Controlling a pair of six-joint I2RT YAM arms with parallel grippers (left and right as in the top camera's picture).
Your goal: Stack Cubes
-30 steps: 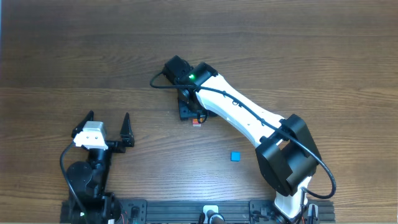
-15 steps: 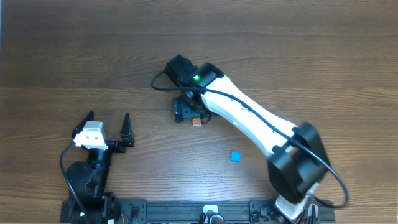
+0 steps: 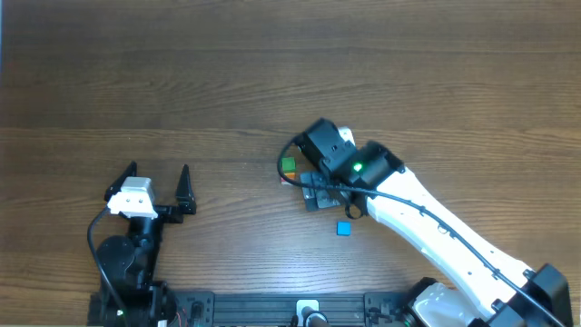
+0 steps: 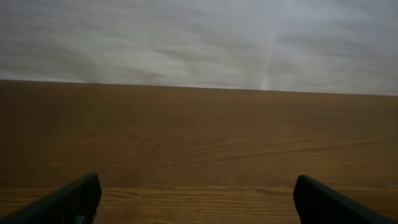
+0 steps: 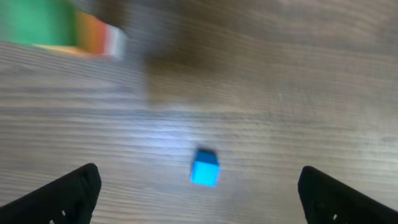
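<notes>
stacking looks partly done: a green cube sits on an orange cube near the middle of the desk. a blue cube lies alone on the wood, a little nearer the desk's edge where the arm bases stand. a reddish sliver shows at the pile's foot, too blurred to tell if it is another cube.

the right claw hangs above the desk between the pile and the blue cube, fingers spread wide and holding nothing. the pile stands free of it, so i judge that piece is set down, and the open fingers suit a fresh grasp. in the right wrist view the blue cube lies roughly centred between the two fingers, touching neither and lower, on the desk. the pile is off to one side, clear of both fingers.

the left claw rests close to the left arm's base, towards the desk's left edge. its fingers are apart and empty, well apart from every cube, likely parked out of the right arm's way.

the blue cube looks next for the top. the pile is narrow, and a nudge could topple it.
</notes>
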